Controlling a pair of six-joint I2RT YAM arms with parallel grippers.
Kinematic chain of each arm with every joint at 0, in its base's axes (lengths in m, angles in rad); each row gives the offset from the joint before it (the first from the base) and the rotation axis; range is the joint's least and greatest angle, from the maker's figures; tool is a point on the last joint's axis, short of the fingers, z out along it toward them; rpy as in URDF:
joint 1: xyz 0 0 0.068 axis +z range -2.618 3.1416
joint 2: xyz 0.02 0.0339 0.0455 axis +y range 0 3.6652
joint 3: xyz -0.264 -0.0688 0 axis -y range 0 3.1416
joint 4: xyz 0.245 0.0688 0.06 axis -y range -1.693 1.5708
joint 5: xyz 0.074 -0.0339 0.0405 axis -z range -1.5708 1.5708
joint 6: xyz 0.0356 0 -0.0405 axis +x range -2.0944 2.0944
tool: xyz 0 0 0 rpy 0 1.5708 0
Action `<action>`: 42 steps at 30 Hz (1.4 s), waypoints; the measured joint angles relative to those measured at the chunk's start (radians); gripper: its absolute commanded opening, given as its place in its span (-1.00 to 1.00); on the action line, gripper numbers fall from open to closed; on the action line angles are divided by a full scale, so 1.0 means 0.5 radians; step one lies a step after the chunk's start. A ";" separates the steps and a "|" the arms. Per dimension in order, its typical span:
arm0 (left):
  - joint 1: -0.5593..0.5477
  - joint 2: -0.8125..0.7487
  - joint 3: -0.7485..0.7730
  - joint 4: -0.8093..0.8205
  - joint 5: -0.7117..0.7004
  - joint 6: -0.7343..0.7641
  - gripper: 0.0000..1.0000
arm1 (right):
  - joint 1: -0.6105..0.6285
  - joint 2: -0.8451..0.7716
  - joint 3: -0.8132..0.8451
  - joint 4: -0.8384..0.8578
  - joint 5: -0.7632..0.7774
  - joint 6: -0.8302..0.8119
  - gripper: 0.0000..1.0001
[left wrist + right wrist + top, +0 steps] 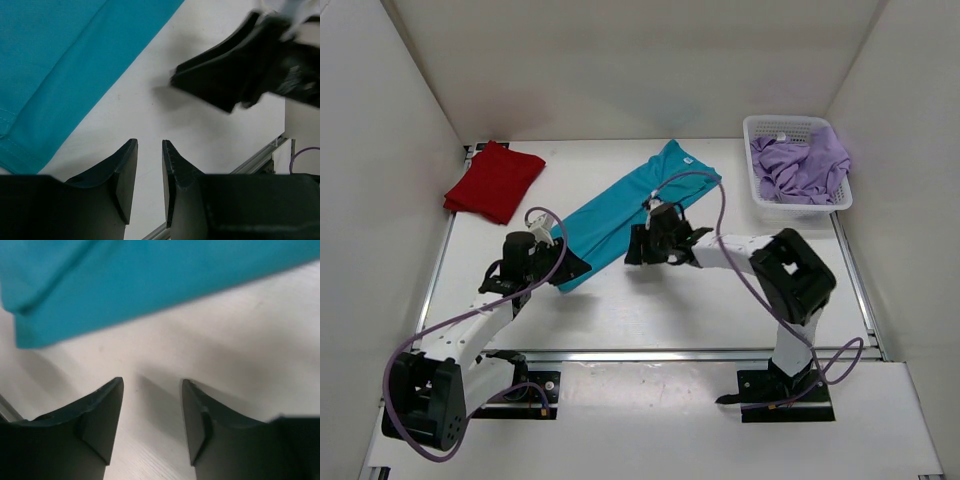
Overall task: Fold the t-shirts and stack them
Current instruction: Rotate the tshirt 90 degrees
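Three t-shirts lie in view, and we hold none of them. Our left gripper [149, 175] has its fingers [122, 180] only narrowly parted with nothing between them, and the bare white table [150, 110] shows through the slit. The teal t-shirt [630, 210], folded into a long strip, lies ahead and to the right of that gripper. Its hemmed corner is close to the left finger but clear of it in the wrist view.

Our right gripper [152, 425] has its fingers spread wide and empty, also over bare table. The same teal strip runs across just ahead of it, with its long folded edge near the fingertips yet apart from them. Seen from our left wrist, the right gripper sits ahead and to the right, blurred.

The deep red t-shirt [495, 182] lies folded well beyond our left gripper and off to its left. The lavender t-shirt [802, 165] sits crumpled in a white mesh basket [800, 206], well away to the right of our right gripper and farther out.
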State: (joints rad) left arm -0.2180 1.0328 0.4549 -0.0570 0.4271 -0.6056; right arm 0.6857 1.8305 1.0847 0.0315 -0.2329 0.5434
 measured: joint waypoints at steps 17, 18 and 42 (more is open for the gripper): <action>0.011 -0.056 -0.003 0.012 0.035 -0.005 -0.25 | -0.027 0.381 0.020 0.560 -0.027 0.517 -0.19; -0.001 -0.040 -0.003 0.025 0.031 -0.008 -0.27 | -0.047 0.350 -0.021 0.577 -0.041 0.522 -0.17; -0.095 0.077 0.003 0.062 -0.092 -0.009 -0.27 | -0.422 0.136 -0.304 0.417 -0.330 0.237 -1.00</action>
State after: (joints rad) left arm -0.2653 1.0714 0.4564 -0.0261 0.3809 -0.6102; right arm 0.4747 1.8984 0.9325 0.2398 -0.3981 0.6621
